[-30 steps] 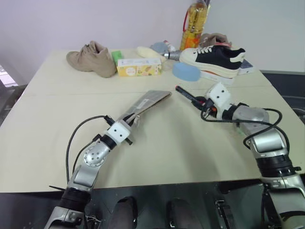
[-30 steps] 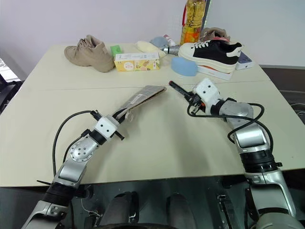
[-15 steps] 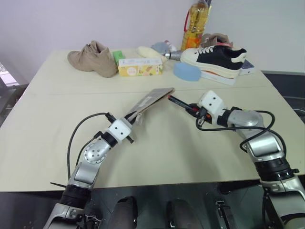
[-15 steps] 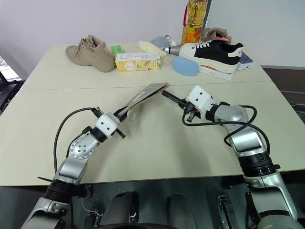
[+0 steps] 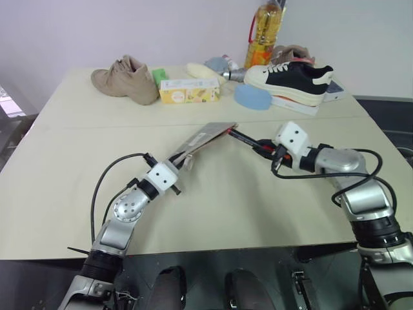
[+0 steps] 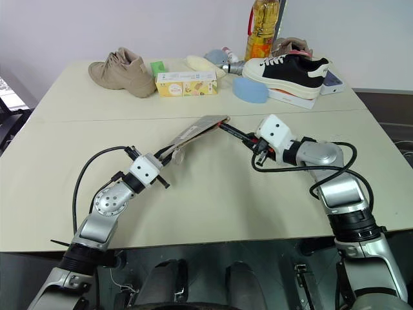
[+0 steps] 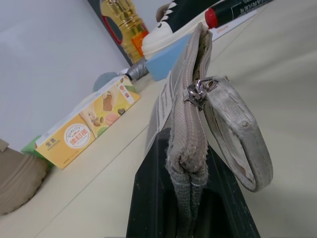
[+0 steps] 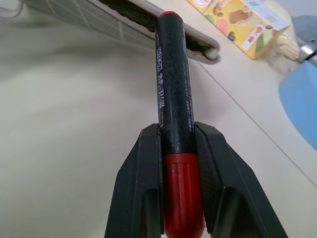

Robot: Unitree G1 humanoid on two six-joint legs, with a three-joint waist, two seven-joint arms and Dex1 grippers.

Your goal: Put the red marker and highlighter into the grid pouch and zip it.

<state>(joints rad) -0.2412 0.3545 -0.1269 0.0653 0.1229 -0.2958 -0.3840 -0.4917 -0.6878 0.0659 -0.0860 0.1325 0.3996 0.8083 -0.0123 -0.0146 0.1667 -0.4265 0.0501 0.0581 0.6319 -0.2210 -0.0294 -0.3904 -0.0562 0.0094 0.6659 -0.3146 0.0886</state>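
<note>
The grid pouch (image 5: 201, 137) is pinched at its near end by the left gripper (image 5: 175, 163) and raised above the tabletop (image 5: 71, 174) middle, apparently so its mouth is presented. The red marker (image 5: 248, 141), clamped in the right gripper (image 5: 270, 149), is aimed at the pouch's far end.

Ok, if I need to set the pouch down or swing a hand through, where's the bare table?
Bare table runs across the whole near half, in front of both arms, and along the left side below the tan shoe. The far edge is crowded: snack box, blue sponge, black sneaker, oil bottle. The grid pouch and red marker meet mid-table.
</note>
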